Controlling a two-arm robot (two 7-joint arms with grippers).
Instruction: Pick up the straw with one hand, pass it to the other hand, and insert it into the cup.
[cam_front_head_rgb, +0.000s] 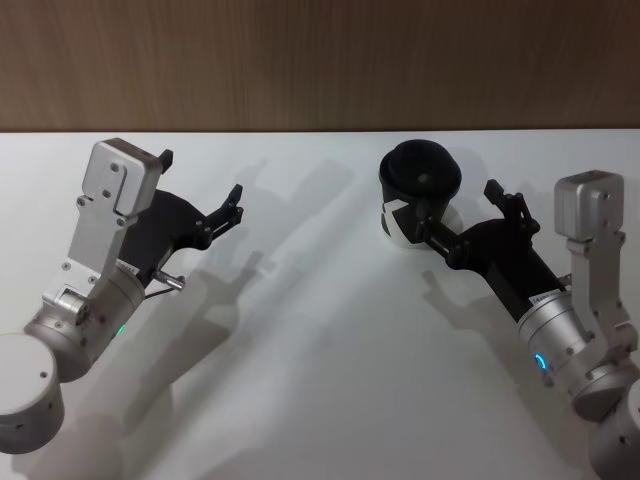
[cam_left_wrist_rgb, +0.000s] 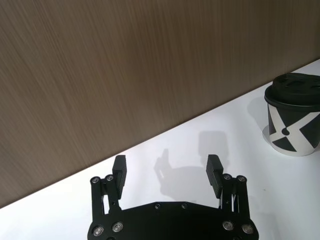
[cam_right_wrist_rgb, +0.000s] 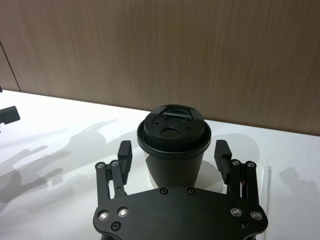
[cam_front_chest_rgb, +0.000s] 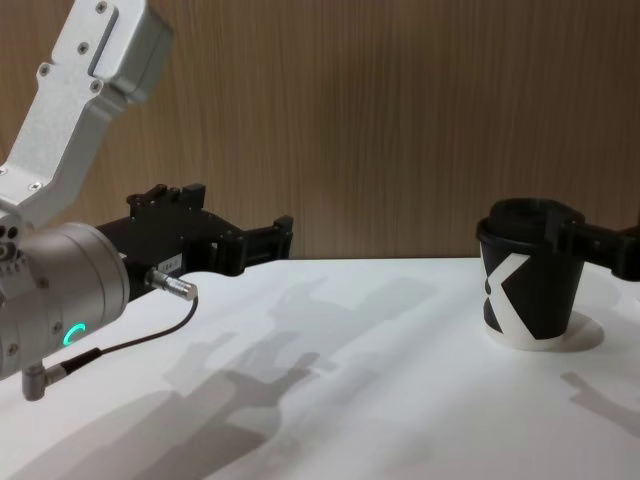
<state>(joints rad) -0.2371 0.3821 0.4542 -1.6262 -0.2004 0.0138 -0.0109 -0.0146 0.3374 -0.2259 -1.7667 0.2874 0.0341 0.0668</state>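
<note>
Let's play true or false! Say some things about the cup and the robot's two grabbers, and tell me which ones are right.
1. The cup has a black lid on it. True.
2. The left gripper is holding the cup. False: it is open, holds nothing, and is off to the side of the cup.
3. The right gripper is open with one finger on each side of the cup. True.
4. The cup is lying on its side. False: it stands upright on the white table.
</note>
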